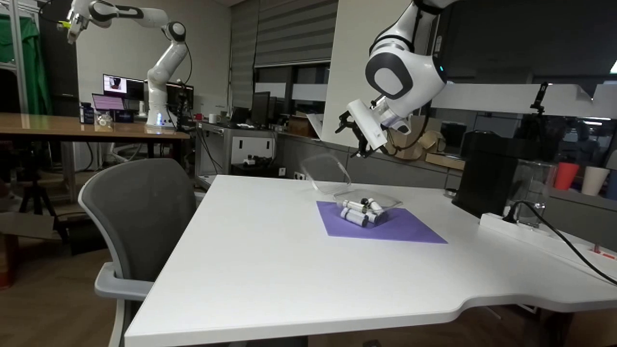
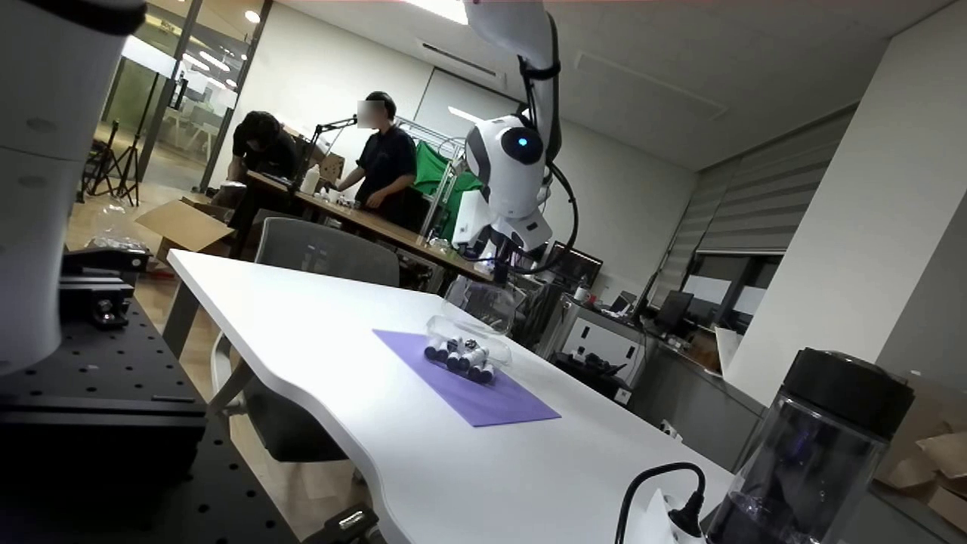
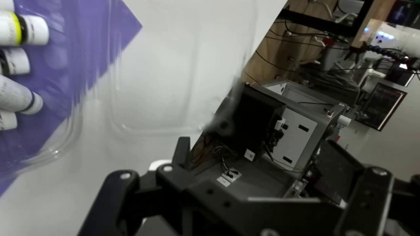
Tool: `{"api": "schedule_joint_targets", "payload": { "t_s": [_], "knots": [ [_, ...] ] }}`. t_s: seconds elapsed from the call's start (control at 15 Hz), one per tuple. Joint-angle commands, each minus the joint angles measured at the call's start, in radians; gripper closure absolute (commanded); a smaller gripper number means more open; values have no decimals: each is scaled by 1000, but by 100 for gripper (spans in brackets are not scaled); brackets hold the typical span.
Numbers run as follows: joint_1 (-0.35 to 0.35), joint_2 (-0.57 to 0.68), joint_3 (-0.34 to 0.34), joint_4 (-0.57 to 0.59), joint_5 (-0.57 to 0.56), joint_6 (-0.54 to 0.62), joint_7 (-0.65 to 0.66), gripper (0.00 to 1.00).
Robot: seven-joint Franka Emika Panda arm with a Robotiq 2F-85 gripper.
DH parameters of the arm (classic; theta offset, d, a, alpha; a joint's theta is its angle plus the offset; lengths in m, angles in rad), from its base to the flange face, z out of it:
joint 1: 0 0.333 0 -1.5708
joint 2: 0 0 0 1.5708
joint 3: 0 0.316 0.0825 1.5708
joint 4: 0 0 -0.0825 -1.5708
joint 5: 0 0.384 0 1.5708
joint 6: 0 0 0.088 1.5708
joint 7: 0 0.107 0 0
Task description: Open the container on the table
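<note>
Clear plastic container (image 1: 381,198) on the white surface (image 1: 270,250), its base (image 2: 498,349) partly over a purple sheet (image 1: 405,230). Lid (image 1: 325,173) up, tilted back at one side, so the container stands open. Claw (image 1: 346,143) released, fingers (image 3: 181,154) spread, hanging near the lid; an exterior view shows a gap between claw and lid. White vials (image 2: 470,355) lie bunched in the base; both exterior views get their dark ends (image 2: 487,375). Wrist view gets white caps (image 3: 37,30) up close, plus a yellow band (image 3: 16,29) on one vial, hard to make out from outside. Wrist view also has the base rim (image 3: 55,152) running past the sheet's edge over bare white. Standing person (image 2: 389,162) and bent-over person (image 2: 261,147) in the background: only in an exterior view. Red cup (image 1: 566,176) and beige cup (image 1: 595,180) likewise show in an exterior view alone.
</note>
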Motion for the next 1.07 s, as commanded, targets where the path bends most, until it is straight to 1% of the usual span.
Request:
{"api": "schedule_joint_targets", "payload": {
  "t_s": [0.0, 0.13, 0.2, 0.27, 0.33, 0.4, 0.53, 0.6, 0.67, 0.73, 0.8, 0.87, 0.93, 1.0],
  "knots": [
    [48, -5, -71, 77, 186, 6, -168, 0],
    [64, -10, -101, 96, 257, 3, -226, 0],
    [62, -18, -102, 92, 265, 7, -228, 0],
    [41, -32, -73, 68, 214, 29, -180, 0],
    [8, -44, -22, 37, 126, 65, -99, 0],
    [-55, -69, 75, -28, -4, 107, -5, 0],
    [-168, -113, 227, -156, -176, 152, 101, 0],
    [-219, -131, 290, -219, -267, 182, 150, 0],
    [-253, -137, 330, -274, -355, 205, 206, 0],
    [-283, -144, 359, -334, -442, 204, 268, 0],
    [-285, -159, 348, -394, -530, 207, 338, 0],
    [-276, -185, 312, -461, -618, 164, 402, 0],
    [-134, -237, 130, -510, -651, 77, 453, 0],
    [-119, -249, 89, -554, -741, 43, 504, 0]
  ]
}}
